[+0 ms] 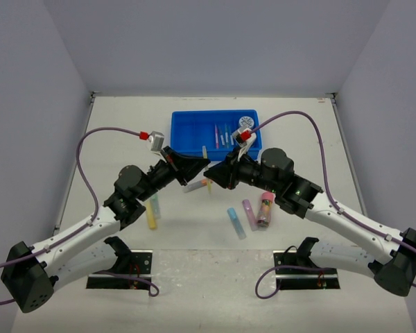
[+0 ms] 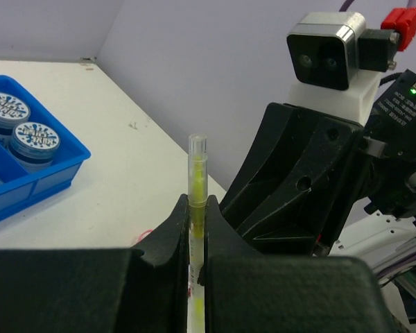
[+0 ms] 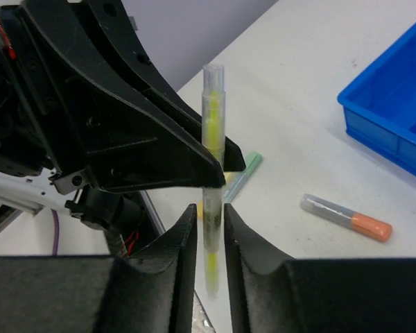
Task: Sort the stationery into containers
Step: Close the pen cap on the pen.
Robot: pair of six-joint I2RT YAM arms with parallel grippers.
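A thin yellow pen (image 1: 204,151) stands upright between my two grippers, just in front of the blue tray (image 1: 177,132). My left gripper (image 1: 201,169) is shut on the pen (image 2: 197,173), whose clear cap sticks up above the fingertips. My right gripper (image 1: 210,171) faces it, with its jaws on either side of the pen's lower part (image 3: 213,111) and a thin gap showing on each side. Two patterned discs (image 1: 248,119) and thin pens (image 1: 222,135) lie in the tray. The discs also show in the left wrist view (image 2: 35,139).
On the table lie a yellow marker (image 1: 151,216), a green marker (image 1: 156,205), a blue marker (image 1: 236,223), a purple marker (image 1: 250,214), a pink tube (image 1: 265,208) and an orange marker (image 3: 347,216). The tray corner (image 3: 395,118) lies to the right.
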